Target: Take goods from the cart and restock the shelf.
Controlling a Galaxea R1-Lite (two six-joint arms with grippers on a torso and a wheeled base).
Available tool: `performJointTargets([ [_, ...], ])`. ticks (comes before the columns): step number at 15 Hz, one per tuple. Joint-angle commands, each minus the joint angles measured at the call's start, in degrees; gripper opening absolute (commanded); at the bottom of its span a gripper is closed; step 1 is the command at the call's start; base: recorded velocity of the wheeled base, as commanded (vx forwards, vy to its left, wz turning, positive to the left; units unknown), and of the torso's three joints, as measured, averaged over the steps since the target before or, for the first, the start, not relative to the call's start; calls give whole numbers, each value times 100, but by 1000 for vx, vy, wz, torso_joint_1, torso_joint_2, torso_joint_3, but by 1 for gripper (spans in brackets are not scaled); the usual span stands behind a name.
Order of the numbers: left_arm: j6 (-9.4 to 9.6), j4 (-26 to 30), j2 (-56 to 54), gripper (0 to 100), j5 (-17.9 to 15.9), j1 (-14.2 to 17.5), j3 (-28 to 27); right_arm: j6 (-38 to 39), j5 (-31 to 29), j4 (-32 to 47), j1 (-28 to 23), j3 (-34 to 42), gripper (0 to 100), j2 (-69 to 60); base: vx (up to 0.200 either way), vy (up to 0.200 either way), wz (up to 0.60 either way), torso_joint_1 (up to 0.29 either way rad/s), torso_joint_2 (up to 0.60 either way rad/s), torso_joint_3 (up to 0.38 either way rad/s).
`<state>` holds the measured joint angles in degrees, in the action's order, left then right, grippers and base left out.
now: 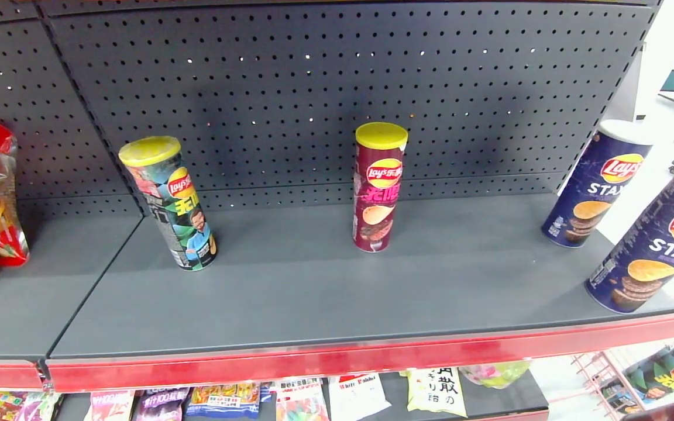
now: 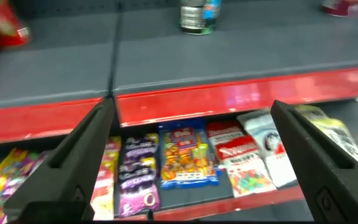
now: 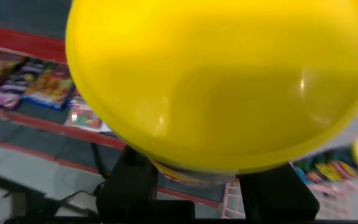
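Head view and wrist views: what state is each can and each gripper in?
green can: upright, lid on
maroon can: upright, lid on
rear blue can: upright, lid on
front blue can: upright, lid on
left gripper: open, empty
right gripper: shut on yellow-lidded can

Grey shelf (image 1: 313,292), red front strip (image 1: 343,356); maroon can (image 1: 379,193); navy can (image 1: 597,187), white lid (image 1: 626,131); yellow-lidded can (image 3: 216,81).

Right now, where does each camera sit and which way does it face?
Head: up high, looking down on the shelf and green can.
Left wrist: low, facing the snack bags under the shelf, between its open left gripper.
Right wrist: against the held can's yellow lid, right gripper clamping it.
Shared: head and left wrist see the green can.
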<state>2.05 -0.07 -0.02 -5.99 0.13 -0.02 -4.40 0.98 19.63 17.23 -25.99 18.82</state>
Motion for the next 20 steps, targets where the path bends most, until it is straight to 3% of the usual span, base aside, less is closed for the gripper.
performJointTargets([
  [1,68,-10,2,100,-43,4,-6,1,122,-3,18,-152,0,254,0,0,0,0,0,0],
  [6,85,-10,2,100,-96,4,-6,9,307,-3,79,-345,0,412,0,0,0,0,0,0],
  [8,-29,-28,108,100,-131,-13,-173,9,298,6,79,-345,0,403,0,0,0,0,0,0],
  [9,-301,-107,925,100,-52,-75,-833,9,298,15,70,-337,0,403,0,0,0,0,0,0],
  [10,-1312,-573,3008,100,-25,-75,-2573,18,324,6,79,-319,0,421,0,0,0,0,0,0],
  [11,-1444,-819,3826,100,-192,-154,-3434,9,324,6,79,-266,0,394,0,0,0,0,0,0],
  [13,-732,-951,4362,100,-1458,-866,-3531,18,333,-3,79,-240,0,456,0,0,0,0,0,0],
  [14,-521,-907,4476,100,-2065,-1226,-3399,18,333,-3,79,-240,0,464,0,0,0,0,0,0],
  [15,-205,-942,5091,100,-2460,-1578,-3434,18,333,-3,79,-240,0,552,0,0,0,0,0,0],
  [17,173,-1232,6190,100,-2504,-1771,-3689,27,324,-20,79,-249,0,649,0,0,0,0,0,0],
  [20,226,-2348,7921,100,-2996,-2219,-4392,36,316,-231,79,-240,0,816,0,0,0,0,0,0],
])
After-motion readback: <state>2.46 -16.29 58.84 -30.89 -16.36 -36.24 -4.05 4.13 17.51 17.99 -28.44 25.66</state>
